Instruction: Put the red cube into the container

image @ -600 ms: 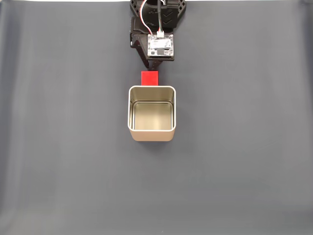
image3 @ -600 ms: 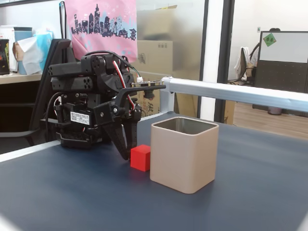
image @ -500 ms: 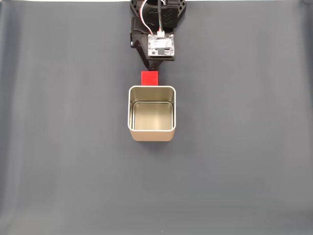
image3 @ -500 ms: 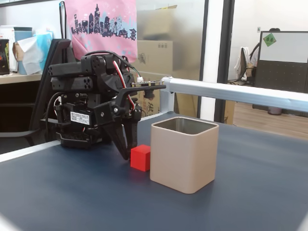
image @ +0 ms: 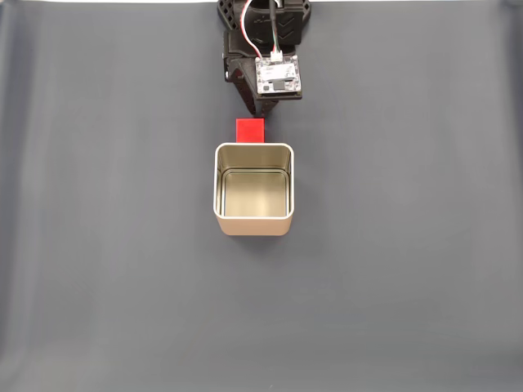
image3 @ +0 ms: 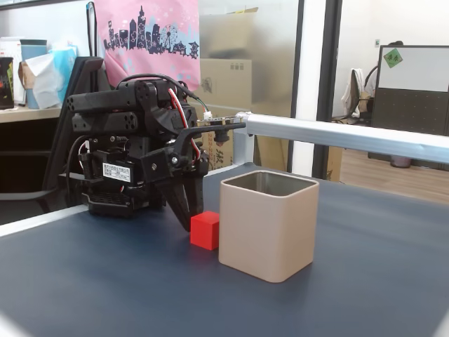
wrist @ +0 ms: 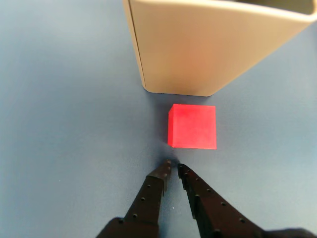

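Observation:
The red cube (image: pixel 250 130) rests on the dark mat, close against the near wall of the container (image: pixel 253 227), a pale gold square tin that is open-topped and has nothing inside. In the wrist view the cube (wrist: pixel 193 126) lies just ahead of my gripper (wrist: pixel 173 166), slightly to the right of the tips, with the container wall (wrist: pixel 208 49) behind it. The two black fingers meet at their tips with nothing between them. From the side, my gripper (image3: pixel 191 221) points down at the mat right beside the cube (image3: pixel 205 230), left of the container (image3: pixel 266 235).
The dark mat (image: pixel 114 245) spreads wide on all sides of the tin. A metal rail (image3: pixel 351 137) runs along the table's far edge. The arm's base (image3: pixel 116 175) stands at the back.
The wrist has shifted slightly to the right in the top view. The cube and the container have not moved.

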Available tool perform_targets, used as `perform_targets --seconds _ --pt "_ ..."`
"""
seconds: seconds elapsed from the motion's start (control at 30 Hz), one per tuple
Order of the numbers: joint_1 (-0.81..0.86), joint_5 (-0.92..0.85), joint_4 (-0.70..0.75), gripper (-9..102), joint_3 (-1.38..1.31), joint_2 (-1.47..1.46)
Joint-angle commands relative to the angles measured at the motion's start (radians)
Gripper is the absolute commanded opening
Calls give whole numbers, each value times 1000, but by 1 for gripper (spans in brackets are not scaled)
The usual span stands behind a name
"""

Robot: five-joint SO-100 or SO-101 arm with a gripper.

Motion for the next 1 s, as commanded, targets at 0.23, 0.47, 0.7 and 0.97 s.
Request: perform_targets --seconds 0.23,0.47,0.7,0.97 --pt "-18 -6 0 0 15 67" --pt "-15 -9 0 0 15 67" --pt "-14 -9 0 0 15 67" --pt "-18 3 0 0 15 67"
